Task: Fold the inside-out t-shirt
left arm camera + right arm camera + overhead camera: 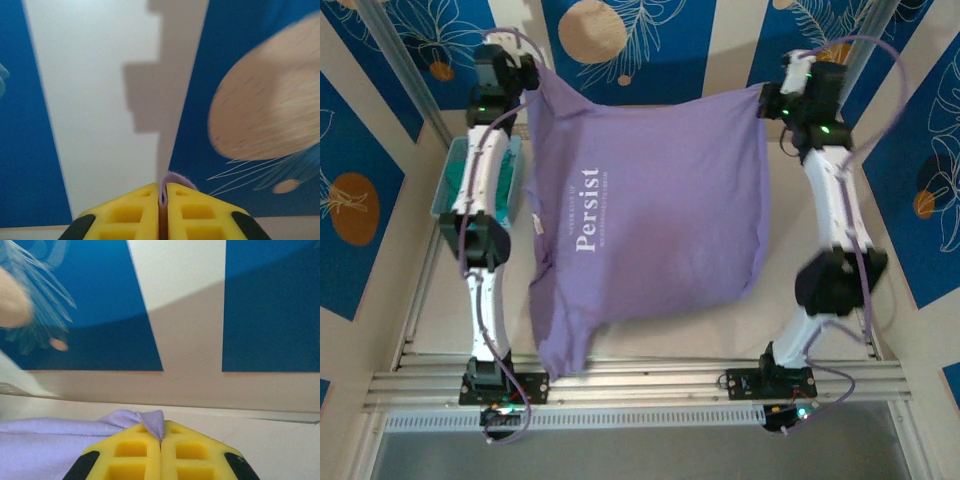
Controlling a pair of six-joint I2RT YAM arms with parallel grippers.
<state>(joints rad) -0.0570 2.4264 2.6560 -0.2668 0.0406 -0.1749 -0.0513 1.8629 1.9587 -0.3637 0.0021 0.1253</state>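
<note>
Cloth this soft and limp wants corner holds: the t-shirt (650,220) hangs spread over the desk (782,250) toward its near edge, far corners pinched in left fingers (131,216) and right fingers (131,455).

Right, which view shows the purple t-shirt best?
Top external: the whole t-shirt hangs spread between the left gripper and right gripper. Left wrist shows a pinched sliver; right wrist, a pinched corner and fold.

Top view: bright, even light, slightly soft focus. Left wrist: a stepped grey shadow (150,95) is lying across the white wall stripe (90,100); the tan disc (265,95) is blurring. Right wrist: a curved shadow (190,340) is dimming the lower wall (150,390); the feathery print (35,295) is smearing.
</note>
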